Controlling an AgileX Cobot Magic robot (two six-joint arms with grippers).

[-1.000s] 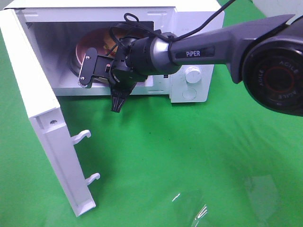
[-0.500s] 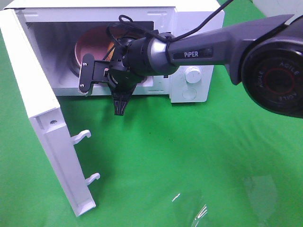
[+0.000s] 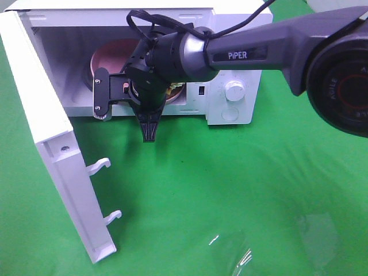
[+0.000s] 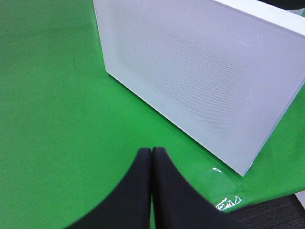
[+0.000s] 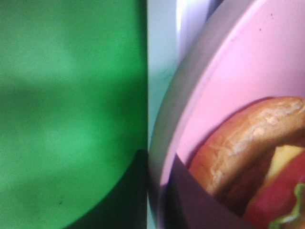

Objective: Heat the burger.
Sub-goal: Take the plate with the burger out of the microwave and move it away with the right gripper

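Note:
The burger (image 5: 238,143) lies on a pink plate (image 5: 228,71) inside the open white microwave (image 3: 241,23). In the exterior view only the plate's left part (image 3: 109,57) and a bit of its right rim show, because my right arm covers most of the burger. My right gripper (image 3: 148,135) hangs at the oven's mouth with its fingers pointing down and pressed together. In the right wrist view the right gripper (image 5: 157,155) sits at the plate's near rim, and I cannot tell if it touches the rim. My left gripper (image 4: 151,150) is shut and empty over the green cloth, beside the door's outer face (image 4: 200,71).
The microwave door (image 3: 52,149) stands swung wide open on the left, with two white latch hooks (image 3: 98,167) sticking out. A round knob (image 3: 233,90) sits on the control panel at the right. A green cloth (image 3: 230,190) covers the table.
My right arm has shifted up and a little away from the oven. Its fingers have drawn together. The plate has stayed where it was.

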